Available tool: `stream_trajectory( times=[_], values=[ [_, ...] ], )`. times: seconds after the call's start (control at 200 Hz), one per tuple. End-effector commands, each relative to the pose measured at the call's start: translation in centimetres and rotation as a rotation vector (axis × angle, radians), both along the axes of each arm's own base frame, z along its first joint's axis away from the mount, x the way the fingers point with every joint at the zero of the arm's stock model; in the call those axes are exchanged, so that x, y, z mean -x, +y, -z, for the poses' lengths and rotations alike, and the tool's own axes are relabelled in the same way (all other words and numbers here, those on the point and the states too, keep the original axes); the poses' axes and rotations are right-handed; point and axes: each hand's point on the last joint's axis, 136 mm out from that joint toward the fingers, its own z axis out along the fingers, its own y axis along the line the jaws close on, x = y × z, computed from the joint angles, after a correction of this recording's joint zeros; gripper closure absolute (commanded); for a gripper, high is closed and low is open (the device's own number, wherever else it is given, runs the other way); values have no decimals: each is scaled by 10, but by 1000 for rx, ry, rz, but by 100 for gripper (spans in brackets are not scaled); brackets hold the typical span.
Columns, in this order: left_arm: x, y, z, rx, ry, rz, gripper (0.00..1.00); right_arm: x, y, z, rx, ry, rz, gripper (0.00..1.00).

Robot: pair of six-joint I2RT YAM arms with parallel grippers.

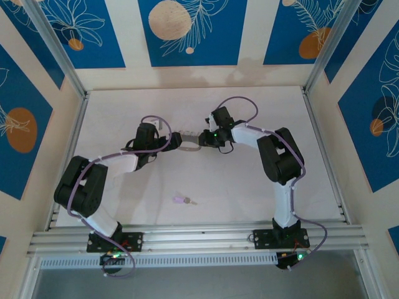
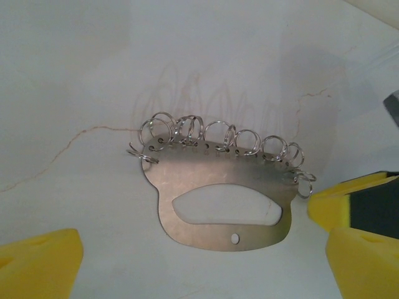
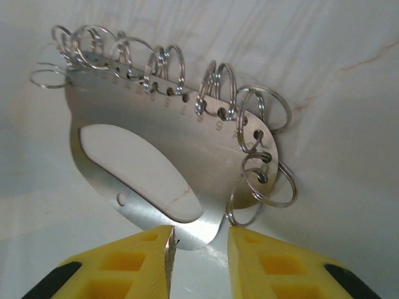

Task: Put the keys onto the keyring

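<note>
L hand (image 2: pixel 194 227) wide, flanking keyring (image 2: pixel 187 171); R hand (image 3: pixel 199 249) astride its edge

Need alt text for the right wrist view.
The keyring, a flat silver plate with an oval cutout, seen against the white table, with small split rings threaded through numbered holes along its curved edge. Its lower tip sits between the right gripper and its yellow fingertips at the frame's bottom.
</note>
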Motion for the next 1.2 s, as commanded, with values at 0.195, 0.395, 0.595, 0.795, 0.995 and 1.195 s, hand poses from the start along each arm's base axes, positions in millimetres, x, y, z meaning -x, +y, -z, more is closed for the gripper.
stream_trajectory(
  times=[0.195,0.395,0.595,0.795,0.995,1.195],
  values=[
    [-4,-12,-12,49,-31,25,0,-6,-14,4,120,-42,11,72],
    [-4,-13,-12,54,-35,29,0,-11,-15,2,130,-62,15,72],
    [-4,-13,-11,56,-36,30,0,-18,-10,3,129,-67,6,72],
    [-4,-14,-8,55,-33,32,0,-22,-8,3,129,-68,1,72],
    [-6,-14,-7,58,-33,33,0,-23,-7,5,133,-66,-6,73],
    [-6,-16,-4,64,-30,36,0,-25,-5,6,129,-70,-13,77]
  ],
)
